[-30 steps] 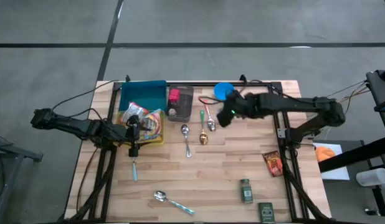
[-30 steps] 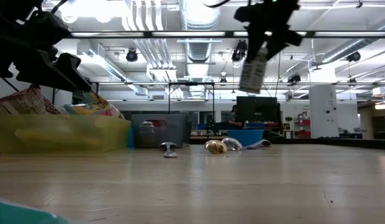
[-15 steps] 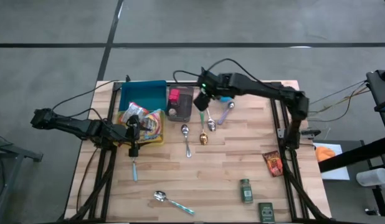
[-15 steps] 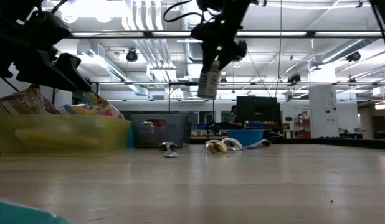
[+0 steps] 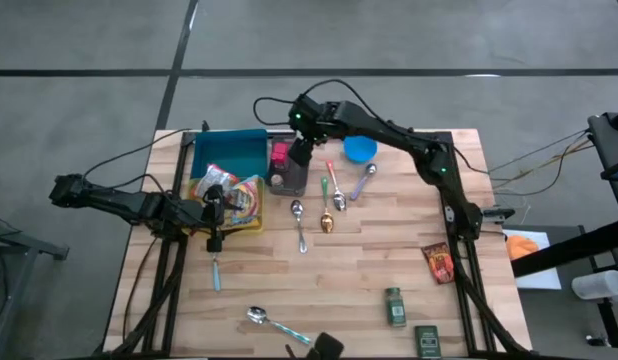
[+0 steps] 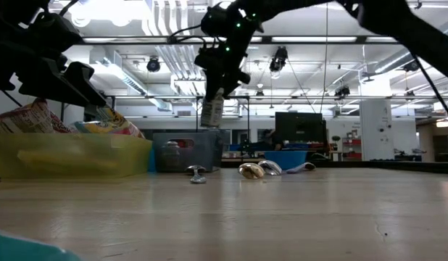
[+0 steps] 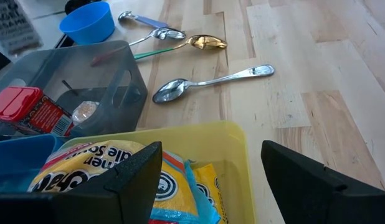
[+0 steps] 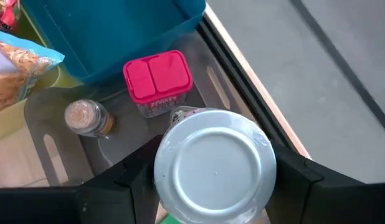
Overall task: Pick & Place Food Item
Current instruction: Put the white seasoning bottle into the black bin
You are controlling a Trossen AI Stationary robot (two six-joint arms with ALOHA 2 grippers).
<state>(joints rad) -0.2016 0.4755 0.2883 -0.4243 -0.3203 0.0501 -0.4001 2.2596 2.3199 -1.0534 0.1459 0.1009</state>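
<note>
Right pincer [image 5: 301, 152] clamped on a spice jar [image 8: 214, 165], held in the air above the grey bin [image 5: 286, 178] at the far side of the wooden surface [image 5: 369, 270]. Bin holds a pink-lidded container [image 8: 157, 78] and a small jar [image 8: 85, 117]. Left pincer [image 7: 211, 177] spread wide, empty, over the yellow bin [image 7: 199, 140] of snack bags. Spoons [image 5: 301, 225] mid-surface, a blue cup [image 5: 360, 149] at the far edge. Room behind: open hall, ceiling ducts, strip lights.
</note>
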